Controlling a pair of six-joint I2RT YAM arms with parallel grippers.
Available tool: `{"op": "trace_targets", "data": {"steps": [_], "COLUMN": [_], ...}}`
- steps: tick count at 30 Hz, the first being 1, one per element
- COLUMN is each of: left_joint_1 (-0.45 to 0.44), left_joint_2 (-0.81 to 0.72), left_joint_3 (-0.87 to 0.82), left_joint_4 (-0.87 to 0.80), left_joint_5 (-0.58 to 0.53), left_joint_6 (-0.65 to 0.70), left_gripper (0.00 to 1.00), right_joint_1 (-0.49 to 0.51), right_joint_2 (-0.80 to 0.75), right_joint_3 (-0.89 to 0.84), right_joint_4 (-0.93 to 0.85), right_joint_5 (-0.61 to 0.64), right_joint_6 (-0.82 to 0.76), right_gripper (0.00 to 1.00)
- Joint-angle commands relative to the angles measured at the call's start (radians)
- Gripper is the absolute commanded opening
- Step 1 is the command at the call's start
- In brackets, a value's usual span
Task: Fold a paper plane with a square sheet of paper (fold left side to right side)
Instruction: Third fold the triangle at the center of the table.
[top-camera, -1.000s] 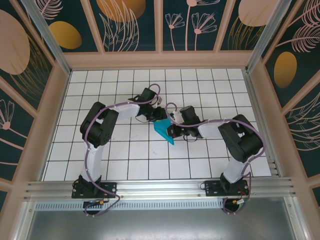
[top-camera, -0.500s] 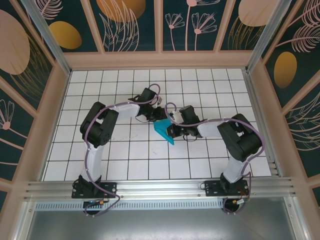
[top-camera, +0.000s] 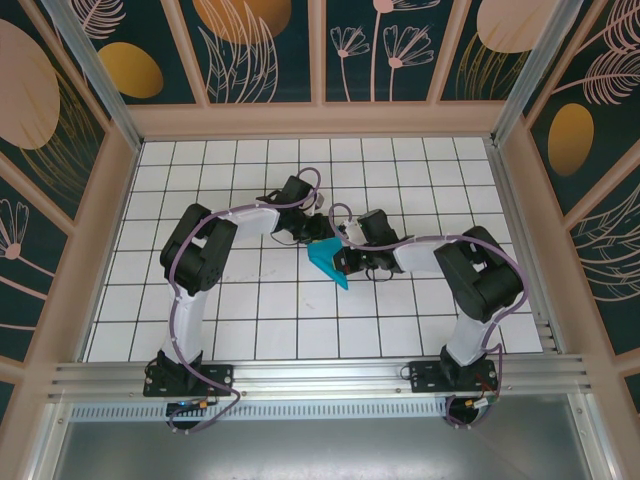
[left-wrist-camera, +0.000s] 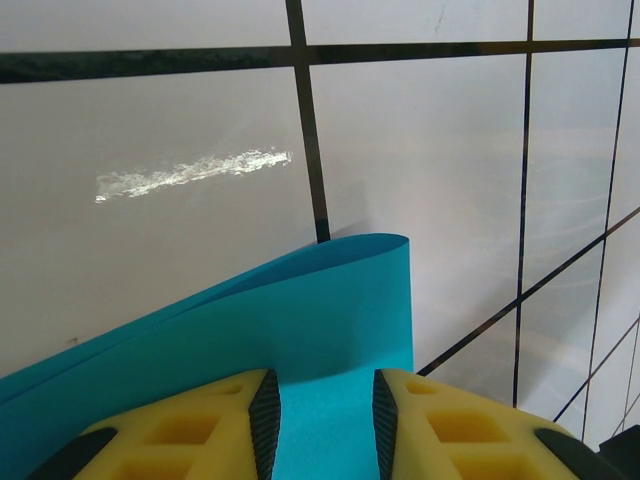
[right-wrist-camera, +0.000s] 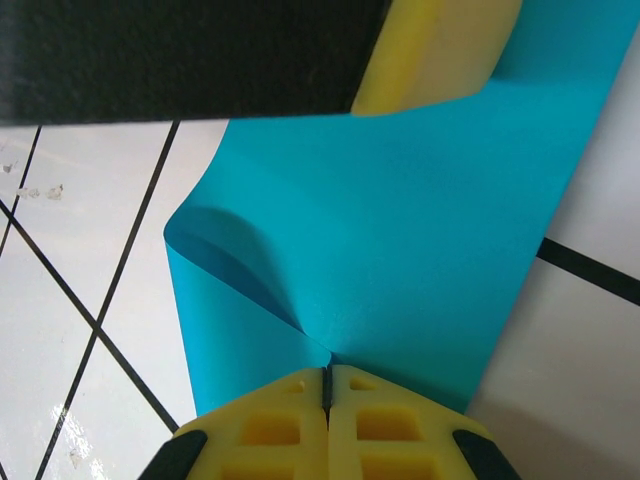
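Cyan-blue thin square sheet of paper (top-camera: 326, 264), doubled over, lies mid-desk (top-camera: 250, 310) between both arms, its long axis running far-to-near. Right gripper (right-wrist-camera: 328, 375) is closed tight on its right edge; left gripper (left-wrist-camera: 320, 385), jaws partly apart, straddles the far-left end, grip uncertain. I judge the right better placed to carry that side rightward

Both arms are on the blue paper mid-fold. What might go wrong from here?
1. The right pincer is shut on the blue sheet, which buckles beside the pinch; pulling may set a stray crease or tear it.
2. The fold is a soft loop, uncreased, and the left pincer stands open over the sheet, not clamping it; on release the loop may spring open or the edges shift.
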Motion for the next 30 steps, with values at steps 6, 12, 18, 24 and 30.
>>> {"op": "trace_targets", "data": {"steps": [6, 12, 18, 24, 30], "left_joint_1": [-0.013, -0.012, 0.023, 0.063, 0.077], "left_joint_2": [0.069, 0.045, -0.050, -0.149, -0.284], "left_joint_3": [-0.015, -0.012, -0.009, -0.010, -0.159], "left_joint_4": [-0.042, -0.046, -0.055, -0.083, -0.041], "left_joint_5": [-0.059, -0.051, -0.016, -0.001, 0.041], "left_joint_6": [0.024, 0.028, 0.038, 0.052, 0.020], "left_gripper": [0.35, 0.37, 0.38, 0.41, 0.36], "right_joint_1": [-0.011, -0.011, -0.011, -0.010, -0.010], "right_joint_2": [0.014, 0.034, 0.038, 0.041, 0.042], "right_joint_3": [0.008, 0.010, -0.015, -0.021, -0.018], "right_joint_4": [-0.042, -0.065, -0.061, -0.056, -0.054], "right_joint_5": [0.055, 0.058, 0.056, 0.049, 0.045], "right_joint_6": [-0.012, -0.014, -0.013, -0.013, -0.015], "right_gripper": [0.00, 0.00, 0.00, 0.00, 0.00]}}
